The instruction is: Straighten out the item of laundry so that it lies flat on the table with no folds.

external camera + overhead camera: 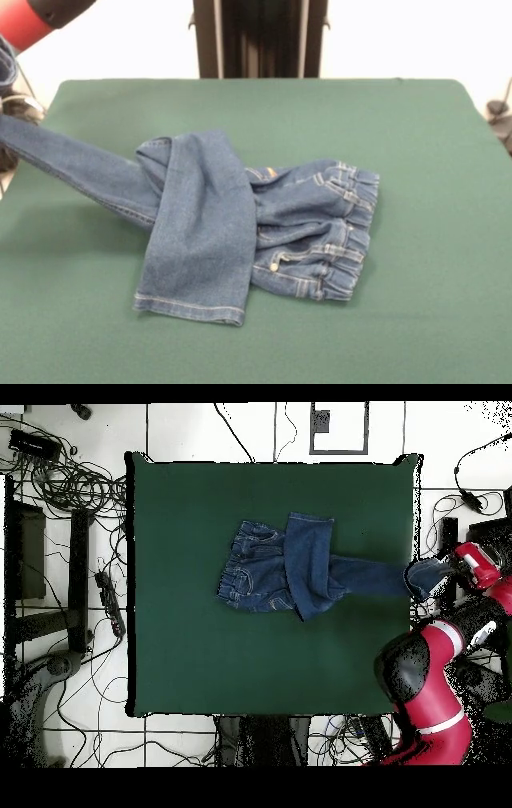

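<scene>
The small blue denim jeans (240,224) lie crumpled mid-table on the dark green table (416,176). The waistband is bunched at the right in the front view. One leg is folded forward across the other, its hem toward the near edge. The other leg (72,164) stretches taut to the left and rises past the table's edge. In the overhead view the jeans (275,569) send that leg right to my gripper (438,574), which is shut on the leg's end just beyond the table (200,654) edge. The fingers are out of frame in the front view.
The robot's pedestal (258,38) stands behind the table's far edge. The red and black arm (430,684) bends along the table's right side in the overhead view. Cables and a power strip (110,599) lie on the floor at the left, beside a dark rack (30,554).
</scene>
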Action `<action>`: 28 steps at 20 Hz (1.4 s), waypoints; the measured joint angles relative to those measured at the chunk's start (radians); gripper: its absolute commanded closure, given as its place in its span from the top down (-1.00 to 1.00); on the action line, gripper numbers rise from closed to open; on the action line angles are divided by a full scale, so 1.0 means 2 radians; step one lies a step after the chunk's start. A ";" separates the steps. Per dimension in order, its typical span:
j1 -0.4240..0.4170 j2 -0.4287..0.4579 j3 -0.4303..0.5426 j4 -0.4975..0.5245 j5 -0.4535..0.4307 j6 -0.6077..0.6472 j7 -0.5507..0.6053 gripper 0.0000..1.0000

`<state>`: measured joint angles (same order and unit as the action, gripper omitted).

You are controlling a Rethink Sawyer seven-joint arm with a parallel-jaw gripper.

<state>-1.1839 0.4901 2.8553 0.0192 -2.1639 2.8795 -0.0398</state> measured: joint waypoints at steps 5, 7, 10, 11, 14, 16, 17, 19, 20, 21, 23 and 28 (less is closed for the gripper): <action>-0.008 0.000 0.008 0.000 -0.036 0.000 -0.072 -1.00; -0.011 0.000 0.007 0.000 -0.050 -0.001 -0.107 -1.00; -0.015 0.000 0.003 0.002 -0.065 -0.001 -0.148 -1.00; -0.016 0.000 0.001 0.003 -0.070 -0.001 -0.161 -1.00; -0.019 -0.001 -0.009 0.009 -0.088 -0.001 -0.213 -1.00; -0.021 -0.002 -0.015 0.011 -0.099 -0.001 -0.240 -1.00; -0.021 -0.003 -0.016 0.012 -0.104 -0.001 -0.252 -1.00; -0.022 -0.003 -0.016 0.015 -0.117 -0.001 -0.279 1.00; -0.022 -0.003 -0.016 0.015 -0.117 -0.001 -0.280 1.00; -0.022 -0.003 -0.016 0.016 -0.122 -0.001 -0.288 1.00; -0.022 -0.003 -0.016 0.019 -0.127 -0.001 -0.294 1.00; -0.022 -0.004 -0.017 0.024 -0.136 -0.001 -0.295 1.00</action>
<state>-1.2273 0.4822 2.8219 0.0664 -2.4368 2.8772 -0.6295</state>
